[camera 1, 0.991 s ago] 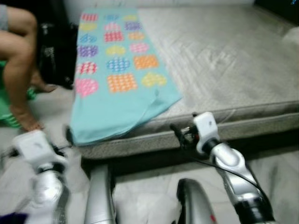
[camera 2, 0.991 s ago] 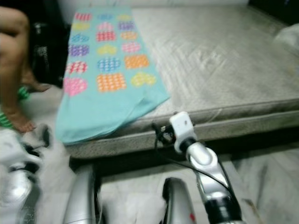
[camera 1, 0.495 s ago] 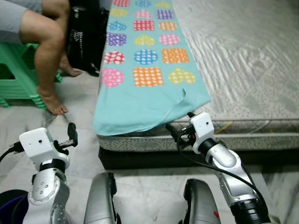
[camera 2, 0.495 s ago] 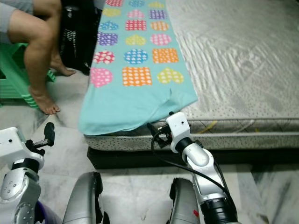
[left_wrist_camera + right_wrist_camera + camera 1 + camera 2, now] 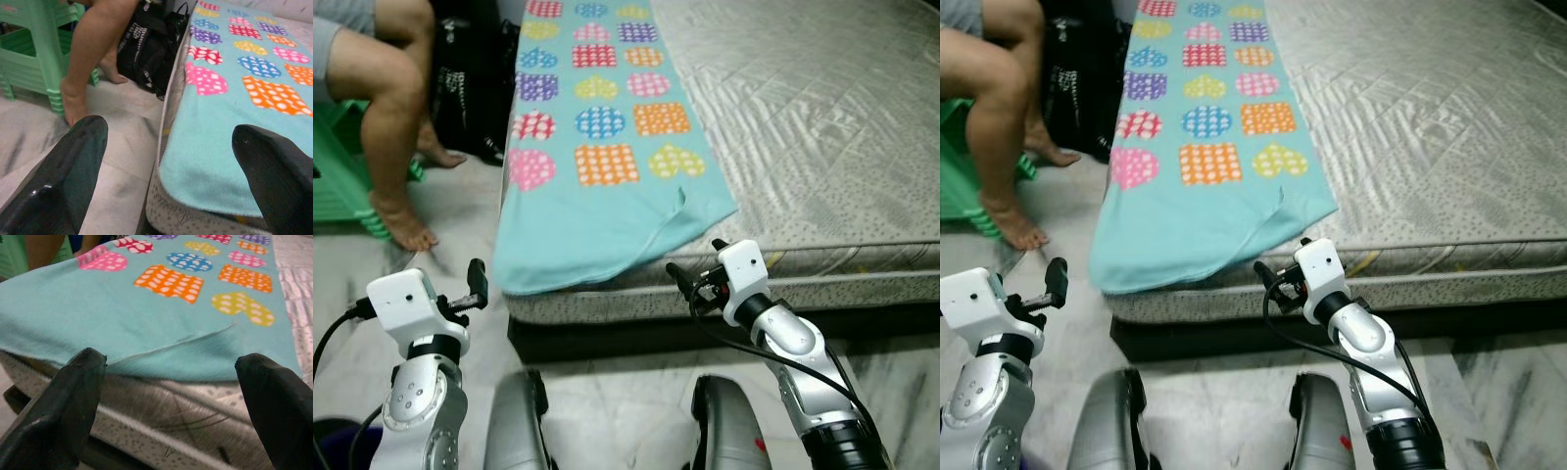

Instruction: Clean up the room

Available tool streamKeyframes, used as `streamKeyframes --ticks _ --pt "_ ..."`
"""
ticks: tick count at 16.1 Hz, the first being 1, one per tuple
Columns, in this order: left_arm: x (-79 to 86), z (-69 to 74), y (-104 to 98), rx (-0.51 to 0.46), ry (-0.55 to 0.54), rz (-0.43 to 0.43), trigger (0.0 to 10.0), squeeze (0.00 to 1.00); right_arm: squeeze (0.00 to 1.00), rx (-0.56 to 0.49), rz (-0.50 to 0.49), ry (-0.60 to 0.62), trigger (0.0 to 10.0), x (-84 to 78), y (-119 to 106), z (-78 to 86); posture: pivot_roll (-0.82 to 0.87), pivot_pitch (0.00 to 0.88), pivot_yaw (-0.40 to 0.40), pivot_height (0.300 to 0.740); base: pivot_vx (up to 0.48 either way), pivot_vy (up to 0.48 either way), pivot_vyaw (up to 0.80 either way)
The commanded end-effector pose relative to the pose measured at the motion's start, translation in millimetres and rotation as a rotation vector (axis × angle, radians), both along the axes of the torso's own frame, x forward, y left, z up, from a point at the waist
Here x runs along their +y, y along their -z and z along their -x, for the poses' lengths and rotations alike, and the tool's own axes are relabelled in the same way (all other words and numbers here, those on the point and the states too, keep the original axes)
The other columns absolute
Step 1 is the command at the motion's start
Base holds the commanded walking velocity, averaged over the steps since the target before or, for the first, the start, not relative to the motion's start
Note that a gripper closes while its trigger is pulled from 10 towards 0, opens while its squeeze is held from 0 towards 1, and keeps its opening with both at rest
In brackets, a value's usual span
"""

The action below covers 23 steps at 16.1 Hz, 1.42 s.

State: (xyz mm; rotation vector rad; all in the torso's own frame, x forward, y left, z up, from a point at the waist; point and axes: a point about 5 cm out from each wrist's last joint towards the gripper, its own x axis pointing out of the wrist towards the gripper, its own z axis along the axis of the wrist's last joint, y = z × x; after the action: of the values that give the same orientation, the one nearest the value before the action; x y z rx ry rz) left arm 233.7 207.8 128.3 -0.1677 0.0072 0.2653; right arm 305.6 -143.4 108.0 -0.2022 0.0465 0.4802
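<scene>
Two grippers stand with fingers spread and empty; the right gripper [image 5: 690, 276] hovers just before the near edge of the mattress [image 5: 822, 127], close to the hanging corner of the turquoise blanket [image 5: 597, 176] spread along the mattress's left side; the left gripper [image 5: 478, 284] hangs over the floor [image 5: 460, 215] left of the bed. One seated person's bare leg [image 5: 391, 127], a green stool [image 5: 34, 54] and a black bag [image 5: 465, 78] occupy the far left.

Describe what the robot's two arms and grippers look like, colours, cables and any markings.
Both arms are silver metal with rounded segments. Each ends in a white boxy wrist block carrying the left gripper and right gripper, each with two long glossy black fingers. Thin black cables loop from each wrist back along the forearm. I can make out no markings on the arms.
</scene>
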Motion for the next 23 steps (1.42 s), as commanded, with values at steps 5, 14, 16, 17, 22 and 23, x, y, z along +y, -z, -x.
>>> streamKeyframes --ticks 5,14,16,17,22,23 --pt "-0.4 0.8 -1.8 -0.009 0.014 -0.006 10.0 0.0 0.0 0.001 -0.007 -0.009 10.0 1.4 1.2 0.7 -0.1 0.127 -0.01 0.517 0.318 0.0 0.0" --pt "-0.4 -0.3 -0.3 0.011 -0.012 0.001 10.0 0.0 0.0 -0.007 0.014 -0.024 10.0 0.3 5.0 3.7 -0.1 0.134 -0.007 0.517 0.101 0.0 0.26" --pt "-0.9 -0.6 -0.3 0.011 -0.011 0.002 10.0 0.0 0.0 -0.005 0.008 -0.019 10.0 -0.3 5.0 3.1 -0.1 0.134 -0.007 0.517 0.0 0.0 0.79" --pt "-1.2 -0.8 -0.5 0.01 -0.007 0.004 10.0 0.0 0.0 0.003 -0.012 0.0 10.0 -1.8 5.0 1.4 -0.1 0.134 -0.007 0.517 0.0 0.0 0.0" --pt "-2.8 -1.5 -2.7 -0.006 0.018 0.004 10.0 0.0 0.0 0.002 -0.017 0.006 10.0 -2.2 3.9 -0.1 -0.1 0.137 -0.005 0.512 0.0 0.0 0.0" --pt "-2.8 -1.7 -2.9 -0.008 0.022 0.004 10.0 0.0 0.0 0.003 -0.018 0.007 10.0 -2.0 4.2 0.4 -0.1 0.138 -0.003 0.497 0.0 0.0 0.0"
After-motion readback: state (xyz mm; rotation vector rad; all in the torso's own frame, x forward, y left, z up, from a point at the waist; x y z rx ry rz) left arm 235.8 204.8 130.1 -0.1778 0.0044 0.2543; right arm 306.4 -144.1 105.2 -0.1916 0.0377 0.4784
